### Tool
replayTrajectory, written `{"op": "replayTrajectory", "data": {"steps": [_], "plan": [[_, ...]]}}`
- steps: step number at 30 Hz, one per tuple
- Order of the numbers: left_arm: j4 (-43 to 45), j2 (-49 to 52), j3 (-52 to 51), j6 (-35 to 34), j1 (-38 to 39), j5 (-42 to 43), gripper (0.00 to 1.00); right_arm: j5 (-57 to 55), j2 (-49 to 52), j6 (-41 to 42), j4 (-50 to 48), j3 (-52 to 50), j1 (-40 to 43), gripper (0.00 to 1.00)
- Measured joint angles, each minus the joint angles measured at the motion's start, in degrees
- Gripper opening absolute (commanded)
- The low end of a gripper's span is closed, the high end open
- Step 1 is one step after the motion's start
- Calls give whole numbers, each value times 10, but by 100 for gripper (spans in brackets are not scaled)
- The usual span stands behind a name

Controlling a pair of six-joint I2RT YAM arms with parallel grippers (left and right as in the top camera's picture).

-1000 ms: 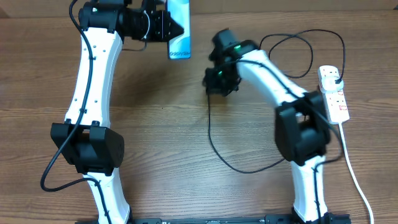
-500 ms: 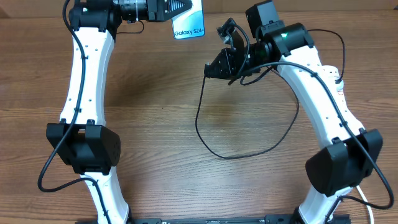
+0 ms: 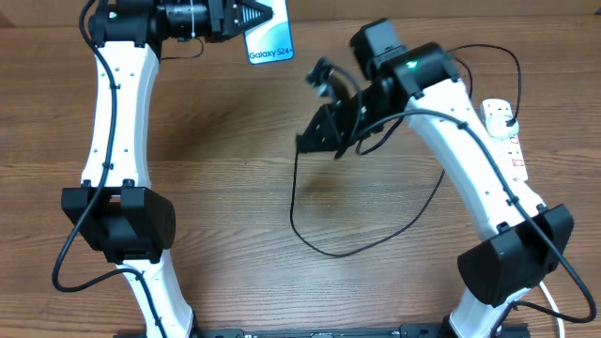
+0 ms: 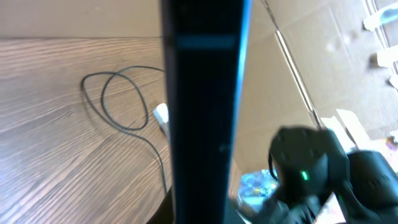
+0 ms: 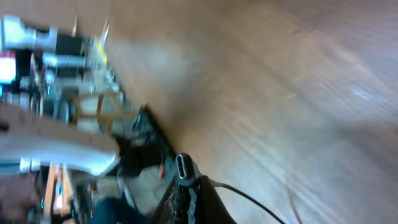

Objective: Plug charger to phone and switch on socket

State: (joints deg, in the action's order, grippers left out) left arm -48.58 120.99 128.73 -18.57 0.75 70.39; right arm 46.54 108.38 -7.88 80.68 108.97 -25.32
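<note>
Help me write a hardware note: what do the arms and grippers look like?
The left arm and right arm have white link shells with black joint housings. Thin black cables run along them. The left gripper and right gripper are black and angular. A green light glows near the right wrist.

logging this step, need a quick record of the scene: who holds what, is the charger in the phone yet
left pincer: shut on the phone
right pincer: shut on the charger, just behind its connector tip
charger to phone: apart, not plugged in
socket: far right, white plug in one outlet
switch state: cannot tell
</note>
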Motion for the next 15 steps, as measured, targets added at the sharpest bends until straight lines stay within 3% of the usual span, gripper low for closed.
{"op": "replayTrajectory", "data": {"steps": [8,15], "plan": [[-57,0,0,44,-5,-33,4,0,-1,-83,59,-7,-45,4],[-129,0,0,63,-13,-115,4,-72,-6,-71,1,-142,-71,4]]}}
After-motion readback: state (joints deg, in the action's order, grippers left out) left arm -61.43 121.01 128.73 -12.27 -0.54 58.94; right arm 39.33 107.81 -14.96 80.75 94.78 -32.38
